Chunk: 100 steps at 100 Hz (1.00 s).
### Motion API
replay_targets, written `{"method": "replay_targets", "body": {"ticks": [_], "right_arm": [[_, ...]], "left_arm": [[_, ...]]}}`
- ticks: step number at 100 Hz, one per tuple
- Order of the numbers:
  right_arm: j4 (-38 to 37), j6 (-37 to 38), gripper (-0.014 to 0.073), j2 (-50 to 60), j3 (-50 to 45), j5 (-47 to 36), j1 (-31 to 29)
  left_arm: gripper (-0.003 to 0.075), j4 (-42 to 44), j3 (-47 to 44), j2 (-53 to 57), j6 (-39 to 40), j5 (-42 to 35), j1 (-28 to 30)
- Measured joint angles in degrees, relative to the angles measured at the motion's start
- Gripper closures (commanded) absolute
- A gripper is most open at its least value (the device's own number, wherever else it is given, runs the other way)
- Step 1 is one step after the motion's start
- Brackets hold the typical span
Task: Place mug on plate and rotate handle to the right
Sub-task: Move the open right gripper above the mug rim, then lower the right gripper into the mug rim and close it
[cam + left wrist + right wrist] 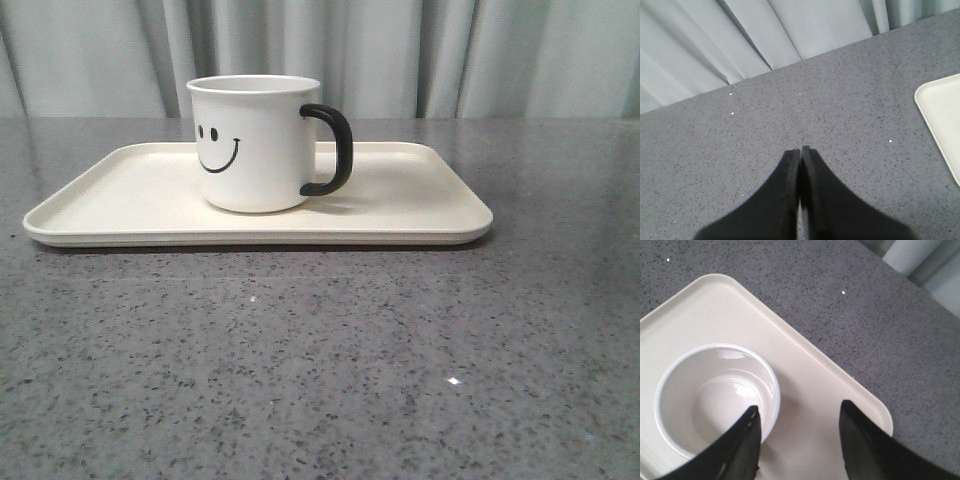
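While the white cylindrical mug point(255, 145) with a black smiley face stands upright on the cream rectangular plate point(130, 195), its glossy black loop handle point(333, 148) points right. The right gripper point(799, 415) is spread wide, holding nothing, directly above the mug's handle side. The left gripper point(800, 151) is fully closed and empty above the grey speckled worktop point(790, 110), the plate edge off to one side.
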<state>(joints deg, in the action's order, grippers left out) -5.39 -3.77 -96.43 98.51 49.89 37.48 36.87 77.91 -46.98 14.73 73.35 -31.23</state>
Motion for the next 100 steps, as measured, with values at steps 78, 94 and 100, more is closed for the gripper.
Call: {"method": "replay_targets", "body": {"ticks": [78, 94, 100], "right_arm": [[4.06, 0.0, 0.0223, -6.76, 0.24, 1.82, 0.0], [4.41, 0.0, 0.0223, -7.25, 0.27, 1.82, 0.0], [4.76, 0.0, 0.0223, -7.8, 0.27, 1.82, 0.0]], "left_arm": [[0.074, -0.1, 0.0, 0.0, 0.0, 0.0, 0.0], [0.074, -0.1, 0.0, 0.0, 0.0, 0.0, 0.0], [0.074, -0.1, 0.0, 0.0, 0.0, 0.0, 0.0]]}}
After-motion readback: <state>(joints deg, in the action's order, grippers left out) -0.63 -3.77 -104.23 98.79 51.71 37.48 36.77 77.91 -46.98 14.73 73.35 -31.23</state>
